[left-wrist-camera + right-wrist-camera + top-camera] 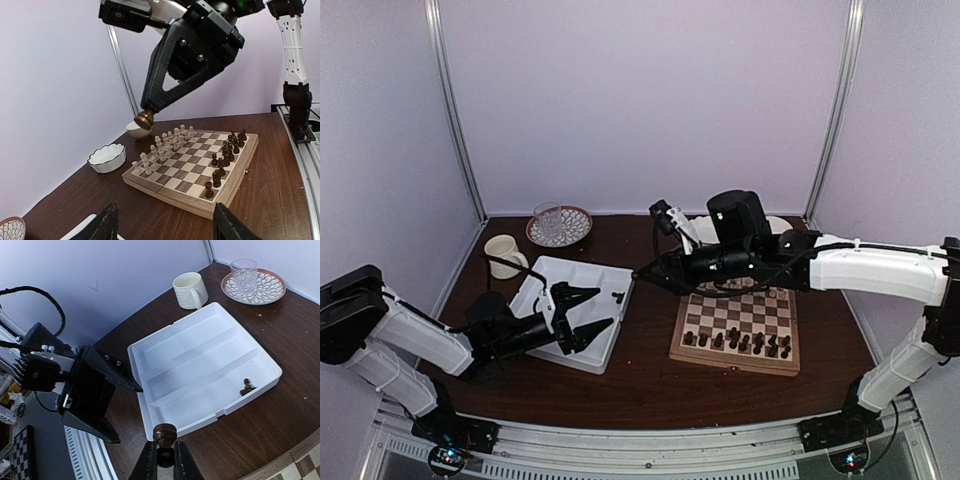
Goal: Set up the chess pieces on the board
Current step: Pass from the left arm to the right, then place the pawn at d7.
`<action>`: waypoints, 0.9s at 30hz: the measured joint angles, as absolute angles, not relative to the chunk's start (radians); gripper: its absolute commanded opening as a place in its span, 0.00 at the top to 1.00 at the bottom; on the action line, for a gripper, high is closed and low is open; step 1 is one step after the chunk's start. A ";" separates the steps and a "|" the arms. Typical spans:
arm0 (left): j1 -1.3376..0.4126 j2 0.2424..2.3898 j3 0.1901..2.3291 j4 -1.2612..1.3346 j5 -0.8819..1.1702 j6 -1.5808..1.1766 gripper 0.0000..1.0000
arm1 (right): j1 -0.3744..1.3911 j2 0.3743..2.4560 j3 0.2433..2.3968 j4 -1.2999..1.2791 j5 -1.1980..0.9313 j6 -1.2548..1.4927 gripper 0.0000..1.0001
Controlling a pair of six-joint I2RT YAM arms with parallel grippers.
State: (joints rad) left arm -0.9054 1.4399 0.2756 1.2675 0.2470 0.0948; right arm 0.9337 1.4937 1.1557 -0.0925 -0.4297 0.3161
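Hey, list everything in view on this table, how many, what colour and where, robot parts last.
board: one, brown checks, table's right half
dark chess pieces: many, dark brown, board's near edge
cream chessmen: many, pale, board's far edge
tray: one, white, left of board
loose piece: one, dark, in tray
mug: one, cream, behind tray
plate: one, patterned, far left
glass: one, clear, on plate
bowls: two, white, beyond board
table: one, dark brown
held piece: one, dark brown, in right gripper
right gripper: black, shut
left gripper: black, open, over tray
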 measured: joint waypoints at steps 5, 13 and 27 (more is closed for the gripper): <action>-0.905 1.411 0.327 1.131 0.183 0.058 0.30 | 0.910 1.491 1.250 -0.367 -0.269 0.220 0.91; -0.905 1.363 0.416 0.867 -0.010 -0.090 0.12 | 0.827 1.555 1.324 -0.721 -0.133 0.182 0.93; -0.905 1.321 0.636 0.295 -0.278 -0.271 0.09 | 0.791 1.610 1.323 -0.925 -0.087 0.178 0.92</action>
